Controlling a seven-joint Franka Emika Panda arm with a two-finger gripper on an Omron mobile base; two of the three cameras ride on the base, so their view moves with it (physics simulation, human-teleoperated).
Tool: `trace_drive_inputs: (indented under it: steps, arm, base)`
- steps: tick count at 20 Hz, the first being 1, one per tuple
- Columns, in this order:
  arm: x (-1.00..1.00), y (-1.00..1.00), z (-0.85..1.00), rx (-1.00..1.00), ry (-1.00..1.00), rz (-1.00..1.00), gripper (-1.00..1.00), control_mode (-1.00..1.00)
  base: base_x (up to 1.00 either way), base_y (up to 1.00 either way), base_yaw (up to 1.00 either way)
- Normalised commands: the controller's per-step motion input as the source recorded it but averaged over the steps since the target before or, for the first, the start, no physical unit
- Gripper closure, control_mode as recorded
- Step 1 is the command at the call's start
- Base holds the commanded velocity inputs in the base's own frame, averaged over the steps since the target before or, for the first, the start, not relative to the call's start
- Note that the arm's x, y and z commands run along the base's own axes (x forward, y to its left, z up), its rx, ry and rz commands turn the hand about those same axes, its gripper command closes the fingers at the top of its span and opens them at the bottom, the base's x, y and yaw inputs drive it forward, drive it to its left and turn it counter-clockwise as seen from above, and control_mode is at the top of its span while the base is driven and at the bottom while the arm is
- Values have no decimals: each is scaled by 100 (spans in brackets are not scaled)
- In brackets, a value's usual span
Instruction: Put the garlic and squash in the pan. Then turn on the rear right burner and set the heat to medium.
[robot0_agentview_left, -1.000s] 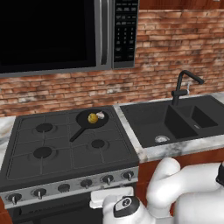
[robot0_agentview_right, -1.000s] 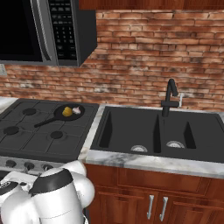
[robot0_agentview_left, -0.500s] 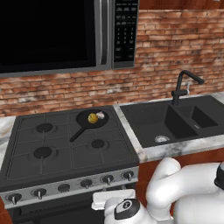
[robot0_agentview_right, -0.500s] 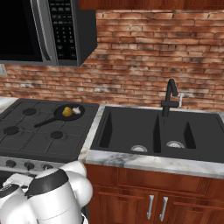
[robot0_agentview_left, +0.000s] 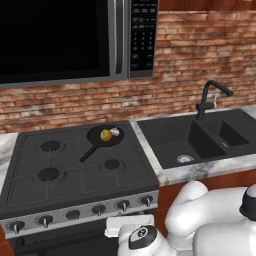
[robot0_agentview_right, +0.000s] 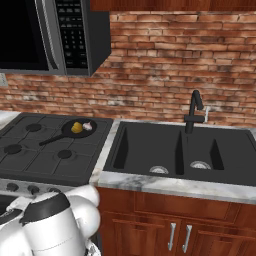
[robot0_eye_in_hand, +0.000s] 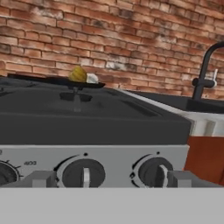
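Garlic and squash sit in the pan, at the rear right of the stove. The gripper, fingers spread wide and empty, faces the knobs: small, rigid, likely slippery; pinch across the raised ridge.

The arm is folded low, its end effector level, fingers spread wide apart.
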Motion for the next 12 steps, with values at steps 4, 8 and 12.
trace_drive_inputs:
  steps: [4,8,12]
  arm:
    - [75,-13,2,0,0,0,-100,-100]
    - [62,-31,-2,0,2,0,-100,-100]
    - [32,-51,-21,0,1,0,-100,-100]
  base:
    - [0,0,0]
    - [0,0,0]
    - [0,0,0]
